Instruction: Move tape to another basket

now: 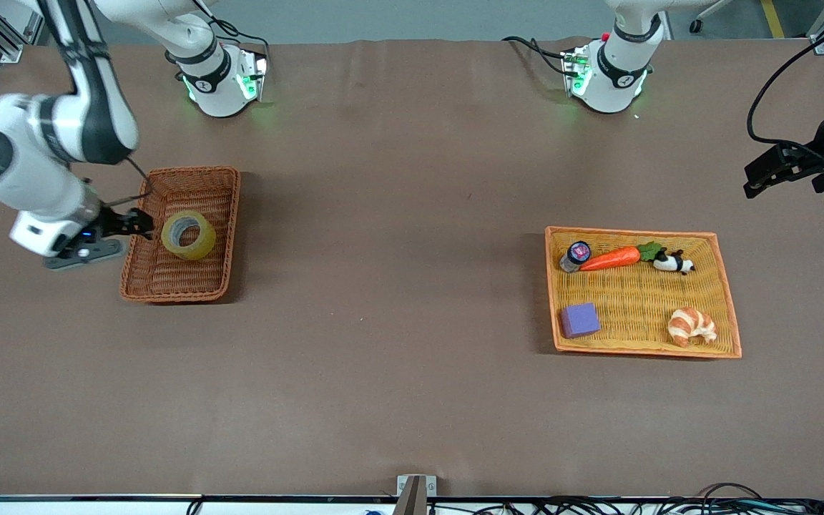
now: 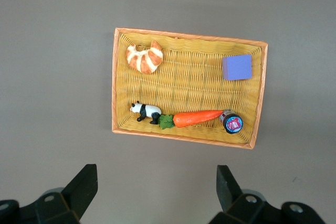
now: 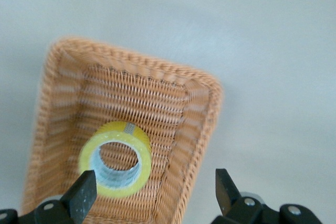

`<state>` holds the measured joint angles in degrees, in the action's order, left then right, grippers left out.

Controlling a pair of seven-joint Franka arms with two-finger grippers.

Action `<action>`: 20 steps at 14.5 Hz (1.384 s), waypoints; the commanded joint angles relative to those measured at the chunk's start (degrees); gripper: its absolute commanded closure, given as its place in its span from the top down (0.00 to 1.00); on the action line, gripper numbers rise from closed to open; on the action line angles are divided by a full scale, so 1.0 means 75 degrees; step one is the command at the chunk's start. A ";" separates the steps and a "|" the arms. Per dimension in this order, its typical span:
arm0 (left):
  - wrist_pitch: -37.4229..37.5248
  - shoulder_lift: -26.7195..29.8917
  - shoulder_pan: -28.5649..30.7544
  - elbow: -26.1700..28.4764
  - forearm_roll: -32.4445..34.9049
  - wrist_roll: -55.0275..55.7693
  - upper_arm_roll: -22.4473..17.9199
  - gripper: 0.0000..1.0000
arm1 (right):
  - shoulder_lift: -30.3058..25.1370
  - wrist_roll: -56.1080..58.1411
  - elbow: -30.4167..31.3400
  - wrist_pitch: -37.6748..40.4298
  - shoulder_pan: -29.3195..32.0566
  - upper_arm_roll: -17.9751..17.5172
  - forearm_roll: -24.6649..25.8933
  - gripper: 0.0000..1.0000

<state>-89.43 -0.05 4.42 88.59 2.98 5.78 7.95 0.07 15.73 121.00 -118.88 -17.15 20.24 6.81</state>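
The tape (image 1: 189, 234), a yellowish ring with a grey core, lies tilted inside the reddish-brown wicker basket (image 1: 233, 214) at the right arm's end of the table. My right gripper (image 1: 134, 223) is open and empty, low over the basket's edge on the side away from the table's middle. In the right wrist view the right gripper (image 3: 155, 192) has one finger (image 3: 83, 195) beside the tape (image 3: 122, 129) and the other outside the basket's wall (image 3: 199, 124). My left gripper (image 1: 759, 179) is open and empty, held high, over bare table beside the orange-yellow tray in the left wrist view (image 2: 157, 187).
The shallow orange-yellow tray (image 1: 634, 231) at the left arm's end holds a croissant toy (image 1: 692, 325), a purple block (image 1: 580, 319), a carrot (image 1: 612, 258), a panda figure (image 1: 673, 262) and a small jar (image 1: 575, 254). The tray also shows in the left wrist view (image 2: 114, 87).
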 commanded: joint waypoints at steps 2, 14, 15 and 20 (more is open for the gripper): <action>-0.0135 -0.0017 -0.0003 0.0013 -0.0117 -0.0126 -0.0029 1.00 | 0.0179 -0.1436 -0.2126 0.1727 0.0281 -0.0739 -0.0064 1.00; 0.0087 0.0112 0.0020 0.0036 -0.0561 -0.0138 -0.0005 1.00 | -0.0079 -0.2390 -0.4578 0.3803 0.2123 -0.1702 -0.1177 1.00; 0.0111 0.0112 0.0009 0.0024 -0.0562 -0.0138 -0.0006 1.00 | -0.0068 -0.2390 -0.4649 0.3920 0.2088 -0.1714 -0.1166 1.00; 0.0134 0.0100 0.0009 -0.0034 -0.0504 -0.0126 -0.0006 1.00 | -0.0021 -0.2390 -0.4884 0.4003 0.2029 -0.1714 -0.1095 1.00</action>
<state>-89.27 -0.10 4.32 88.57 -0.13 5.78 8.09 -0.11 -0.95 85.24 -89.76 -1.76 7.40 -1.00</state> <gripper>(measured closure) 0.000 0.000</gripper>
